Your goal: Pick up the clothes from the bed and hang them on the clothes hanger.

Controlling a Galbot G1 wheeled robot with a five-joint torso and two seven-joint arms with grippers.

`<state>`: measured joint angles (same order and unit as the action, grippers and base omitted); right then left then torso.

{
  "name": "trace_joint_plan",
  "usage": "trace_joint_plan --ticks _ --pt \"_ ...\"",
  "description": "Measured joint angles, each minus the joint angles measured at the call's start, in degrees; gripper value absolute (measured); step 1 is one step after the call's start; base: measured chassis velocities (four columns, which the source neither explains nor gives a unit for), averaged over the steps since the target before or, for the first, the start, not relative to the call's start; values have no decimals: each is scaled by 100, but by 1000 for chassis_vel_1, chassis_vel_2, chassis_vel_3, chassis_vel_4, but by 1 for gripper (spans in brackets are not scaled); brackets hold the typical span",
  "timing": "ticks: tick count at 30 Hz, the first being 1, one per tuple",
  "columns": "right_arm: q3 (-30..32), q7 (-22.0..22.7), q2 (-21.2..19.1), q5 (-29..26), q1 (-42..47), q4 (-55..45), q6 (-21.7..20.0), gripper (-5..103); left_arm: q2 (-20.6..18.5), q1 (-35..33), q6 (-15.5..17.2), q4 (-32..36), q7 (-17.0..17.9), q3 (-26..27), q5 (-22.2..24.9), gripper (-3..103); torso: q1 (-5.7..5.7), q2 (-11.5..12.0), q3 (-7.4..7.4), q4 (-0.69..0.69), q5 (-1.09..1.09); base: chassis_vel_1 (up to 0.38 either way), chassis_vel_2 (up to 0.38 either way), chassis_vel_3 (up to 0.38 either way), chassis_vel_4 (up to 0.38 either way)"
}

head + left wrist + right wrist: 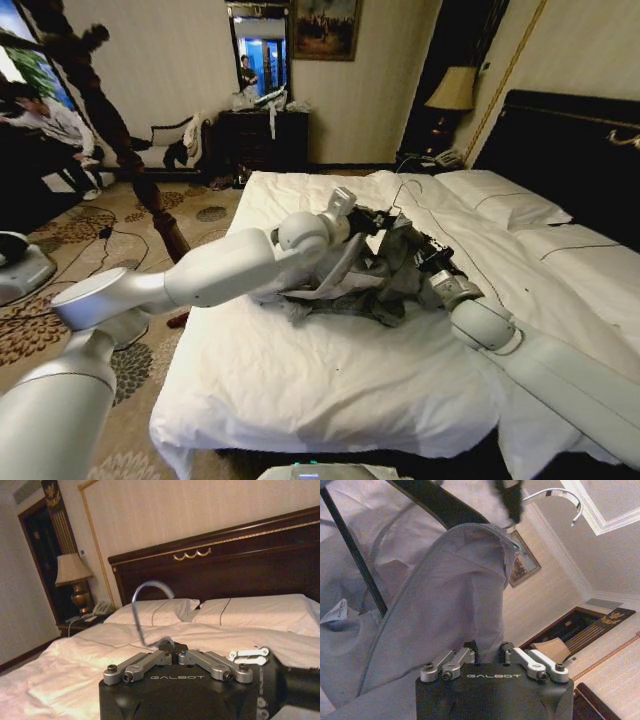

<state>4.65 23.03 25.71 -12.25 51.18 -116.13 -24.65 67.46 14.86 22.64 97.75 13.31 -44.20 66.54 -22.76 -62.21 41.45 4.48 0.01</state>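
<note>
So that the shirt can slide onto the hanger above the bed, my left gripper pinches the hook while my right gripper grips cloth.

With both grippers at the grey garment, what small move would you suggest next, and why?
Probably the right gripper should draw the thin light grey garment further over the dark hanger with its silvery wire hook: it pinches fabric beside the hanger, the left gripper holds below the hook, and cloth hangs bunched.
</note>
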Motion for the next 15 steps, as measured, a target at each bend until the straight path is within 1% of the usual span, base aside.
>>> trace_joint_plan --ticks 3,6,7,10,15 --pt "-4 0 19 -2 11 9 -7 20 13 44 -2 68 38 -26 -7 0 0 0 0 -1 -1 0 0 0 0" --pt "-6 2 26 -69 -16 71 -22 20 -60 43 27 384 142 -58 28 0 0 0 0 -1 0 0 0 0 0" --pt "-6 2 26 -69 -16 71 -22 20 -60 43 27 384 142 -58 28 0 0 0 0 -1 0 0 0 0 0" --pt "11 16 17 -144 -37 171 -23 20 -255 -55 99 709 240 -91 92 0 0 -1 0 -2 -1 0 0 0 0" --pt "29 16 3 -147 -30 190 -4 20 -412 -208 168 941 365 -185 204 0 0 -1 0 -3 -2 0 0 0 0"
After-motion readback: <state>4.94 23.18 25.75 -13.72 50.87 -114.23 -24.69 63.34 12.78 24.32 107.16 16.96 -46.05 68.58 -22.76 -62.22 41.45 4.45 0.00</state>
